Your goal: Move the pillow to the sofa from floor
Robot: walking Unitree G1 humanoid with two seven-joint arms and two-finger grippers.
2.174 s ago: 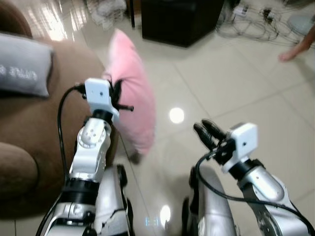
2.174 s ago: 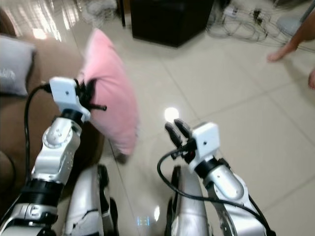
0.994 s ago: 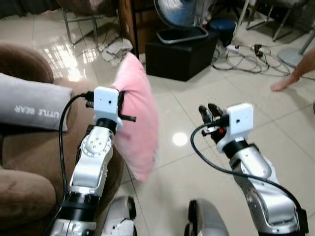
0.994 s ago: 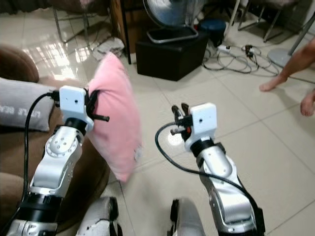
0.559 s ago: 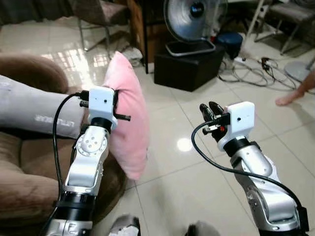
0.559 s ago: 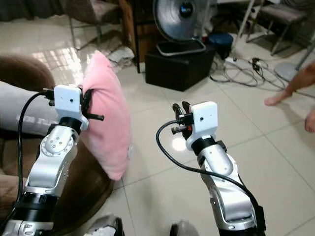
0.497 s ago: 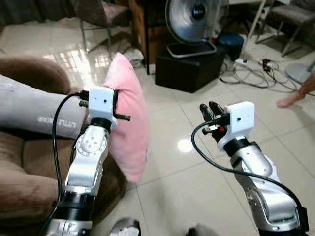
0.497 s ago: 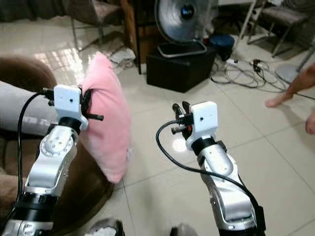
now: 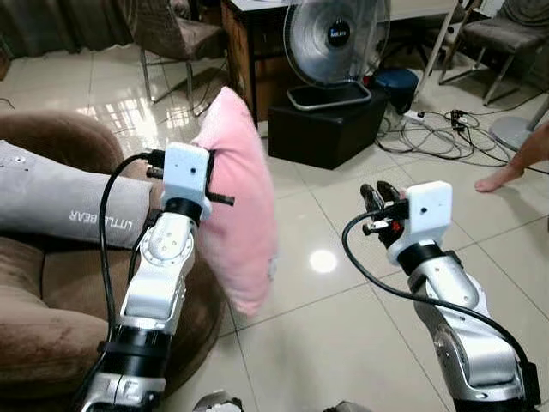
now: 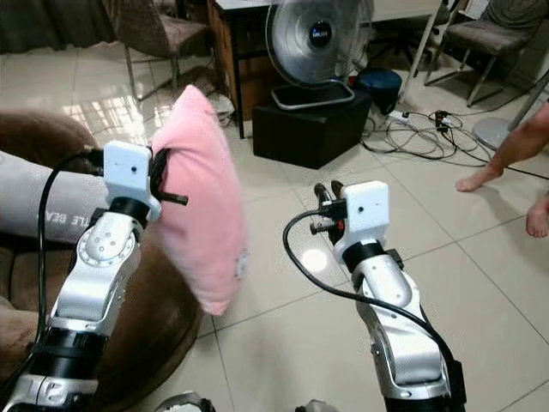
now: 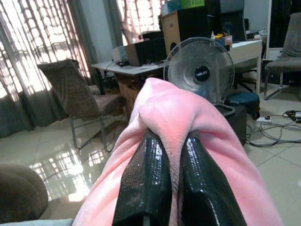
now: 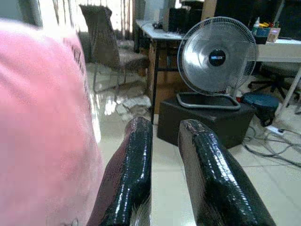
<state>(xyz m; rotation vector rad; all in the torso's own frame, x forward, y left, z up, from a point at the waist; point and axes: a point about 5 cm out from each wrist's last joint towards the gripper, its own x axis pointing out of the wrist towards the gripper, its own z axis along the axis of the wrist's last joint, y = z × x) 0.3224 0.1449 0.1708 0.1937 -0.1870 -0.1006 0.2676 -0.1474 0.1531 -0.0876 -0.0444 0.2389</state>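
Now left gripper (image 11: 171, 160) pinches pillow (image 9: 240, 206) by its top edge, holding it upright off the floor beside the sofa (image 9: 51, 283); right gripper (image 12: 164, 136), fingers slightly parted, holds nothing.

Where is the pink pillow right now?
The pink pillow hangs in the air on the robot's left side, pinched by the left gripper. It is just beside the brown sofa and above the tiled floor.

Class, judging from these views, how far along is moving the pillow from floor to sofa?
Done: the pink pillow is off the floor. In hand: the left gripper pinches its edge, holding it beside the brown sofa. Left: set it on the seat and release.
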